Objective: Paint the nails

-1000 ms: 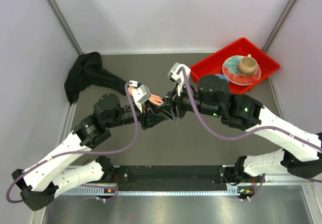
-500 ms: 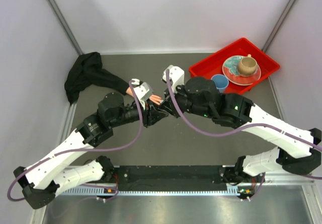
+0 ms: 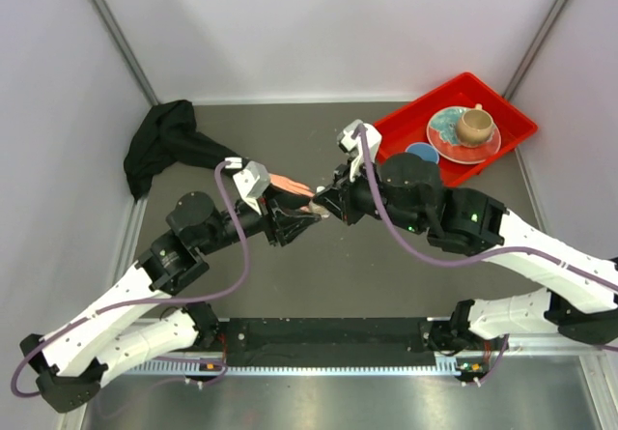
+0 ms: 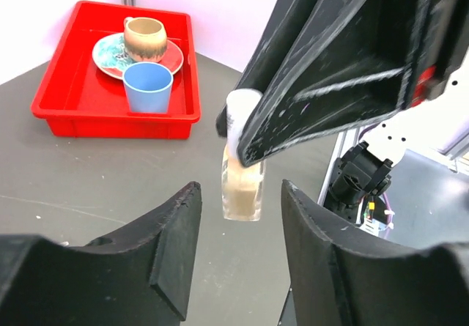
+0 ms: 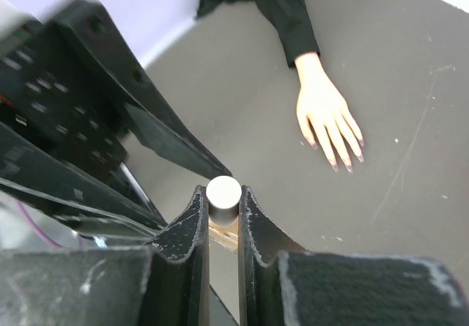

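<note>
Above the table (image 3: 386, 275), right gripper (image 5: 223, 203) pinches the bottle (image 4: 242, 190) by its white cap (image 5: 223, 192).
Left gripper (image 4: 238, 198) gapes either side of it, untouching; mannequin hand (image 5: 326, 113), nails (image 5: 333, 166), lies flat nearby.

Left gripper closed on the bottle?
No: the left gripper stands open, gaps either side of the bottle, whose white cap the right gripper clamps.

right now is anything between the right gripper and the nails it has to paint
Nothing visible. In the right wrist view only bare table lies between the right gripper, shut on the bottle's white cap, and the nails of the mannequin hand.
</note>
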Controlling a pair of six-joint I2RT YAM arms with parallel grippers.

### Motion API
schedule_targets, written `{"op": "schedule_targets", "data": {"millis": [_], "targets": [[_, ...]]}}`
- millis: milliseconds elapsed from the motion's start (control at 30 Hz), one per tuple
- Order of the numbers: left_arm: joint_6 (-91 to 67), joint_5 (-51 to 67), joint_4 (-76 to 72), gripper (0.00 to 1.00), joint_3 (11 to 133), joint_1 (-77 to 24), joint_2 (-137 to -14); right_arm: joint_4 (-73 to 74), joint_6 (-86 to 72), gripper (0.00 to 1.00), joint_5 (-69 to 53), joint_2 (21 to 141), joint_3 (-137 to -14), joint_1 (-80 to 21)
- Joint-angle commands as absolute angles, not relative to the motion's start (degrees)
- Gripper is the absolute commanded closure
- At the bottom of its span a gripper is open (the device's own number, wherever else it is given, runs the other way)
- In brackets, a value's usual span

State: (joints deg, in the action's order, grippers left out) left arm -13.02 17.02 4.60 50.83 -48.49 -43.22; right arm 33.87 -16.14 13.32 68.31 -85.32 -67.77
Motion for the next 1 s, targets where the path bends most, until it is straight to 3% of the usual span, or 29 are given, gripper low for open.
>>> {"op": "schedule_targets", "data": {"millis": [0,167,500,633,833,967], "targets": [[-14.06,18.63,-1.13,0.46,49.75,-48.52,-43.85,28.74,-19.25,1.0,14.85,66.09,-84.99,-68.2],[-14.85,19.16,-3.07,0.46,49.13,-48.52,-44.65,29.71,-20.56,1.0,14.07,67.06,-86.13,-68.12],[-15.03,18.71,-7.03,0.56,48.78,-48.52,-45.61,30.76,-21.88,1.0,14.59,67.59,-86.84,-68.12],[-14.77,19.25,-7.03,0.66,49.13,-48.52,-46.84,30.5,-22.94,1.0,14.5,67.76,-86.92,-68.12],[-14.59,19.95,-7.12,0.67,49.04,-48.52,-47.37,30.41,-23.82,1.0,14.41,68.2,-87.71,-68.2],[-13.98,19.95,-6.6,0.8,49.39,-48.52,-47.72,30.32,-24.61,1.0,14.68,68.38,-87.98,-68.38]]}}
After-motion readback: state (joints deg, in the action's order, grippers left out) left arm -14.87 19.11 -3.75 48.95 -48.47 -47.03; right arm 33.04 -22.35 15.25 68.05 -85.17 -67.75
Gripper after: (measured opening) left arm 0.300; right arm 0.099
